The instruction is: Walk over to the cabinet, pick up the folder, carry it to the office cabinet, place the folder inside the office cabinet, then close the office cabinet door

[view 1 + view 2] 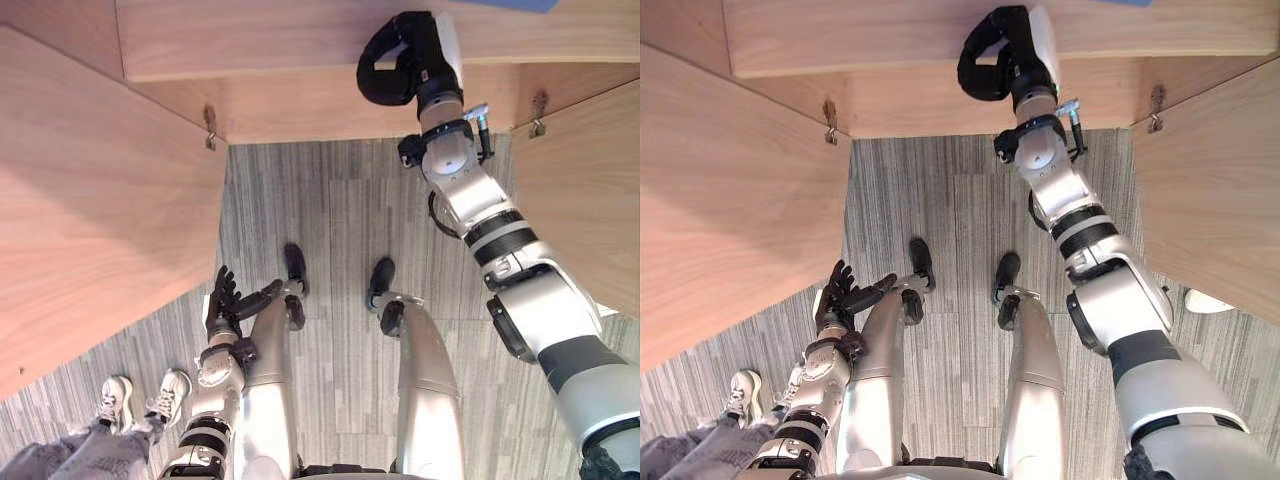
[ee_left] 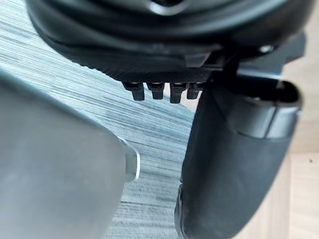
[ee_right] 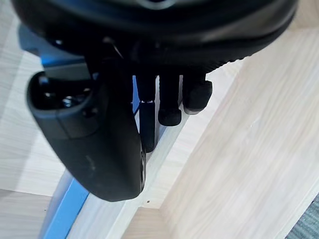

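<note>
Office cabinet (image 1: 290, 45): pale wood-grain boards, flat and matt. Both doors hang open, the left door (image 1: 90, 200) and the right door (image 1: 585, 190), each on a small metal hinge (image 1: 210, 127). Grey ribbed carpet (image 1: 340, 220) lies below.

The folder (image 3: 62, 211), a thin blue strip, lies inside on the light shelf, running behind the right hand (image 1: 400, 60). Cannot tell whether that hand clamps it.

The left hand (image 1: 222, 305) hangs low, its fingers straight and apart, holding nothing.
</note>
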Tool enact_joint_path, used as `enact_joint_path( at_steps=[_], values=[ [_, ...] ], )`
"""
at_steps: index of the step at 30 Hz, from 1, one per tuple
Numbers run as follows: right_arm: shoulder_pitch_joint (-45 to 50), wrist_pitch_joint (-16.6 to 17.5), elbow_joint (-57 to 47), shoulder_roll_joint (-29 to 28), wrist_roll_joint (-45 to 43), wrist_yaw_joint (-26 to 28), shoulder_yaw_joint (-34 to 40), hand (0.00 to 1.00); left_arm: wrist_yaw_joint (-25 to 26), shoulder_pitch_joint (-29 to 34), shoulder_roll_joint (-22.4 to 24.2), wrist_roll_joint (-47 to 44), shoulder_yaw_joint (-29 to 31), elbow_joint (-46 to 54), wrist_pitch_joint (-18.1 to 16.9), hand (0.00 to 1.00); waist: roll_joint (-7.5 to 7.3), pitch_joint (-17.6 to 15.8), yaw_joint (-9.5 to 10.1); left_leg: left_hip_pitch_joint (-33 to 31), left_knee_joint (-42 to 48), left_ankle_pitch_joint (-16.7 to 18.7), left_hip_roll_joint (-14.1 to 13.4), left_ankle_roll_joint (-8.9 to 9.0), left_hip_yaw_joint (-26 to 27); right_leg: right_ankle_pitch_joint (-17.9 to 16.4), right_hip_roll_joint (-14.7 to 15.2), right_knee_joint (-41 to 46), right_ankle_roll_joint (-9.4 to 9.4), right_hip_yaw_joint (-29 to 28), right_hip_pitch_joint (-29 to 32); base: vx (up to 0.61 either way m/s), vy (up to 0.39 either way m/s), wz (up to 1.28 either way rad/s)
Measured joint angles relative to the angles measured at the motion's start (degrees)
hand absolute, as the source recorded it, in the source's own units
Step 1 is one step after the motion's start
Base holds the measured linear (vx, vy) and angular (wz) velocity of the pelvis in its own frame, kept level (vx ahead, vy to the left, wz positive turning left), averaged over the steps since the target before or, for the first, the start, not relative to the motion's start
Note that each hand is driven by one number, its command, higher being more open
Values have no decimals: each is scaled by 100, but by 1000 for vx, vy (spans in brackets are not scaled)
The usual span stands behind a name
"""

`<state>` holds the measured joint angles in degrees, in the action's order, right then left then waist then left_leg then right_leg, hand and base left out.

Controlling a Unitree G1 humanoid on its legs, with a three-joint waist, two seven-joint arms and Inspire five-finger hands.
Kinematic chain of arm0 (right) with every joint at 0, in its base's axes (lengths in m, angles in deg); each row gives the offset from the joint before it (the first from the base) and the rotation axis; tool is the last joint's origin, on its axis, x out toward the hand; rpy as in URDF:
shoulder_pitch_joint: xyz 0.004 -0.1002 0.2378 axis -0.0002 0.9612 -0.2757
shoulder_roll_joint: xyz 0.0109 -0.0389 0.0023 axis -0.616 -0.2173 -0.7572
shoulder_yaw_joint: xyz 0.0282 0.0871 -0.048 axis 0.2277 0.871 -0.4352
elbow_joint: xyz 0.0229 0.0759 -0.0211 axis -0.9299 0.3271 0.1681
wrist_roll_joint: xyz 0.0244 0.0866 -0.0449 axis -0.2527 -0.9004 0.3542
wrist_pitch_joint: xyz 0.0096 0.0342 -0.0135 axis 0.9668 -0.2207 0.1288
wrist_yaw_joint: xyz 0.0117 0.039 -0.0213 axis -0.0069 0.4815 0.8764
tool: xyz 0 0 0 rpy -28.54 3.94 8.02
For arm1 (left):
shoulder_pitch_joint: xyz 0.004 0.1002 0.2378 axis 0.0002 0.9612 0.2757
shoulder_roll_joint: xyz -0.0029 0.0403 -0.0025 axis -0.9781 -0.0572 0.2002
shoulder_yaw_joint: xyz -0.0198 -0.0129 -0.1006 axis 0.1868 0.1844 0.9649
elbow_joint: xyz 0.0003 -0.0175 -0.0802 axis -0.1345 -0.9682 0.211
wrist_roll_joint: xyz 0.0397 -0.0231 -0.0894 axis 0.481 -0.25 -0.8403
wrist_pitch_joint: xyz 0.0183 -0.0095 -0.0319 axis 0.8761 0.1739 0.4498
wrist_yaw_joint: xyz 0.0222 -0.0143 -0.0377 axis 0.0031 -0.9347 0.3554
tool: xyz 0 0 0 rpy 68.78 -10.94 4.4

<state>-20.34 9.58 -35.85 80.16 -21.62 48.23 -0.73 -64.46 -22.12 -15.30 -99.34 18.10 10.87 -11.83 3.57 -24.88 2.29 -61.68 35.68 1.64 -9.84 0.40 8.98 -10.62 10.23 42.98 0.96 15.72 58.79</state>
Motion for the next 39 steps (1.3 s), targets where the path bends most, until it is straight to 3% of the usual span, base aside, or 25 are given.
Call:
enact_joint_path(
  at_steps=[4, 10, 12, 15, 19, 24, 29, 31, 39],
  values=[
    [-352, -121, 153, 342, -570, 143, 35, 0, -1, 1, 102, -112, 15, 106, 12, 100, 23, -12, 146, -26, -498, -232, -31, 67, 163, 41, 84, -198, -52, 179, 113, -140, -40, 18],
    [-408, -130, 107, 657, -2255, 462, 500, 0, -48, 1, 179, -170, 21, 141, 28, 100, 55, -29, 261, -26, -736, -277, -54, 110, 256, 137, 81, -400, -106, 245, 111, -74, -11, 5],
    [-243, -121, -268, 749, -2607, 499, 564, 0, -105, 1, 177, -169, 21, 141, 47, 100, 73, -38, 269, -25, -697, -316, -78, 105, 272, 163, 73, -416, -98, 246, 92, -41, -11, -10],
    [226, 246, -1436, 806, -2910, 532, 978, 0, -138, 1, 178, -165, 20, 149, 81, 100, 87, -45, 302, -23, -533, -424, -124, 22, 316, 319, 67, -383, -15, 200, 80, -17, -19, -14],
    [630, 744, -2432, 775, -2892, 500, 1380, 0, -140, 0, 200, -159, 25, 146, 83, 100, 86, -46, 302, 48, -228, -396, -159, -118, 326, 366, 64, -270, 47, 124, -39, 23, -30, -8],
    [762, 776, -2626, 543, -2342, 339, 1468, 0, -139, -2, 243, -145, 52, 146, 69, 100, 84, -47, 299, 140, 29, -106, -219, -122, 427, 268, 40, -209, 17, -15, -122, 29, -13, -12],
    [678, 522, -2376, 271, -1339, 129, 1456, 0, -121, -18, 299, -151, 169, 136, 59, 100, 81, -48, 301, 140, 170, 46, -278, -124, 429, 202, 10, -184, -13, -27, -175, 3, -7, -5],
    [382, 336, -1787, 126, -974, 128, 1418, 0, -122, -32, 333, -164, 250, 130, 58, 100, 81, -48, 299, 139, 170, 53, -279, -125, 436, 202, 10, -190, -13, -29, -175, 0, 0, 0],
    [-250, -130, -246, -31, -511, 201, 1042, 0, -112, -42, 344, -176, 257, 121, 11, 100, 81, -47, 312, 113, 165, 53, -279, -125, 427, 201, 9, -197, -13, -2, -174, 0, 0, 0]
  ],
)
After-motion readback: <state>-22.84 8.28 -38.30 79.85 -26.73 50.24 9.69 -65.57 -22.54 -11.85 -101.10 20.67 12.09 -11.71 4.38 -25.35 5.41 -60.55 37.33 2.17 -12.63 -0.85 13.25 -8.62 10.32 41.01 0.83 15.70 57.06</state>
